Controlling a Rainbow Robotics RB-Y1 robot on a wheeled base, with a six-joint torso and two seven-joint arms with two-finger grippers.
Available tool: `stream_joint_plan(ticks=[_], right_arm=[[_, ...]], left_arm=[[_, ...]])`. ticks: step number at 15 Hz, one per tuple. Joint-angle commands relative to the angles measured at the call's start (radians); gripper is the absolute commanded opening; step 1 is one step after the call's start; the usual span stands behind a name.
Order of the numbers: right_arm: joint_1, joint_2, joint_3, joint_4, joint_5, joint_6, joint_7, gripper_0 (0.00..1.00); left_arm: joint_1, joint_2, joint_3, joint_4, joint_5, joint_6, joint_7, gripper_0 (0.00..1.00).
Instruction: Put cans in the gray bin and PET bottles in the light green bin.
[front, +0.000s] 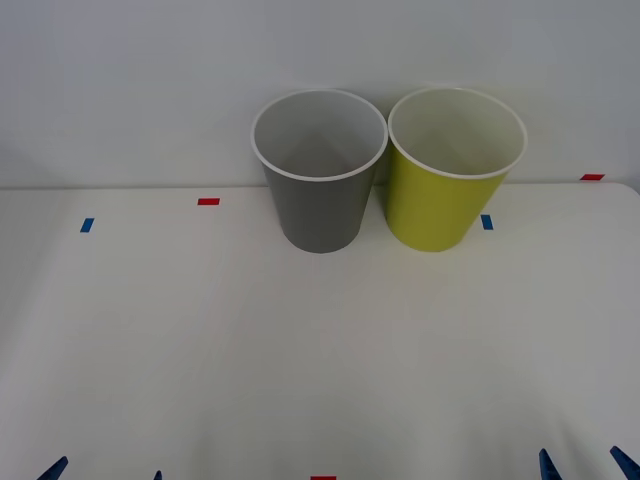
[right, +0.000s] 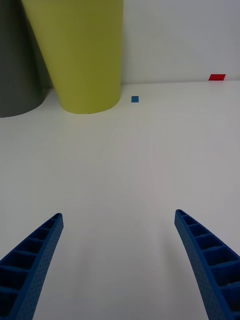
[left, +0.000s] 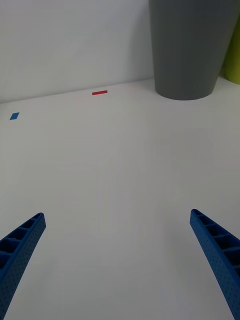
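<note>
Your left gripper (left: 117, 265) and right gripper (right: 117, 260) wait near the table's (front: 320, 340) front edge, fingers spread, ready for sorting; gray bin (front: 320, 170) and light green bin (front: 455, 170) stand side by side, mouths up.

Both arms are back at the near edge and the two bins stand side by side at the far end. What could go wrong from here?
1. The gray bin and the light green bin stand almost touching, so a drop aimed at one could land in the other or clip both white rims.
2. Both are tall and tapered to a narrow base; a nudge from an arm may tip one.
3. The left gripper and right gripper wait with jaws open over bare table, far from the bins.
</note>
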Motion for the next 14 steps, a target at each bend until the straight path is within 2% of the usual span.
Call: stream_joint_plan(ticks=[1,14], right_arm=[[0.000,0.000,0.000,0.000,0.000,0.000,0.000,0.76],[0.000,0.000,0.000,0.000,0.000,0.000,0.000,0.76]], left_arm=[[0.000,0.000,0.000,0.000,0.000,0.000,0.000,1.00],[0.000,0.000,0.000,0.000,0.000,0.000,0.000,1.00]])
